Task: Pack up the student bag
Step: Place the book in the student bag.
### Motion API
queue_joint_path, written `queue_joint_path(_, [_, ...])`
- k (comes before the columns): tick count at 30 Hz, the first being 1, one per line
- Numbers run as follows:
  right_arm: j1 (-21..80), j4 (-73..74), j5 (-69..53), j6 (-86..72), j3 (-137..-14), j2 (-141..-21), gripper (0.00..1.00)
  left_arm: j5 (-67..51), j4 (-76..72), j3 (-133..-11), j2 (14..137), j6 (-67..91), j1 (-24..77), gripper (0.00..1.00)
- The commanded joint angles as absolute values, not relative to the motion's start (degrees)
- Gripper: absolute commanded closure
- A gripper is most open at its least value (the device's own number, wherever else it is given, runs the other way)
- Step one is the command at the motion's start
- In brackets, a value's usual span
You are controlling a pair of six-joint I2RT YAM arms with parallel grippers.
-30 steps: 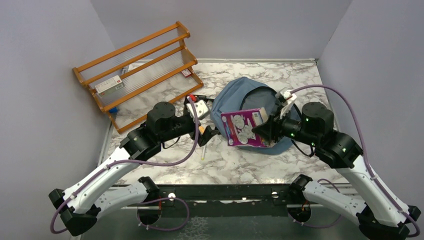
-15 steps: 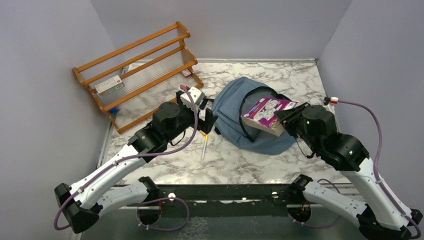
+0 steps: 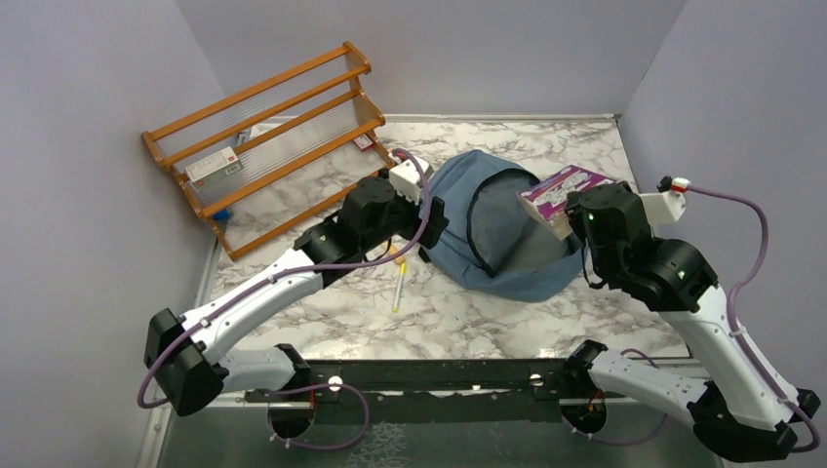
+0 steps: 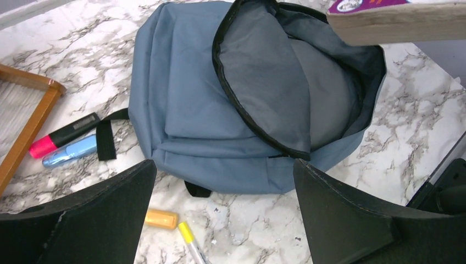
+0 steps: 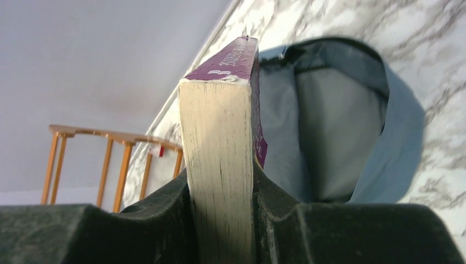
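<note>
While bag (image 3: 497, 244) lies unzipped on desk (image 3: 468, 322), nothing visible inside: packing seems barely begun. Right jaws clamped on purple book (image 3: 564, 187), held over bag's rim. Left jaws apart, empty, beside bag. Pens (image 4: 71, 150) loose on desk, unpacked.

Book (image 5: 217, 132) is clamped edge-on in the gripper (image 5: 220, 190), pale page block toward the lens, purple cover on its right face. Bag (image 5: 398, 137) is seen beyond, mouth open, grey lining exposed. Wooden rack (image 5: 107, 157) is noted left, on the marble table (image 5: 434, 33).
</note>
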State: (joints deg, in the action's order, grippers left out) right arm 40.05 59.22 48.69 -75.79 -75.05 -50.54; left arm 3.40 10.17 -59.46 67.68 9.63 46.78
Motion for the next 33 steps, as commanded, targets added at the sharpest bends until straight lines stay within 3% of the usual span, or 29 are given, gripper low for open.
queue_joint_path(1, [40.08,49.3,60.01,-64.84,-79.35,-53.3,0.99,0.79,6.71,-63.97,71.32,9.64,46.79,0.05])
queue_joint_path(11, [34.92,31.2,59.4,-39.34,-77.91,-57.05,0.99,-1.67,6.56,-70.46,80.2,9.14,47.53,0.11])
queue_joint_path(23, [2.11,36.01,21.36,-40.61,-82.73,-65.62,0.99,4.92,9.93,-80.75,91.17,7.82,52.09,0.14])
queue_joint_path(29, [-17.44,35.92,-0.4,-46.48,-73.4,-63.76,0.99,9.01,15.79,-90.41,99.64,5.44,56.08,0.21])
queue_joint_path(33, [-21.39,35.99,-6.02,-48.95,-67.87,-60.3,0.99,11.73,16.96,-95.7,104.98,2.53,58.73,0.21])
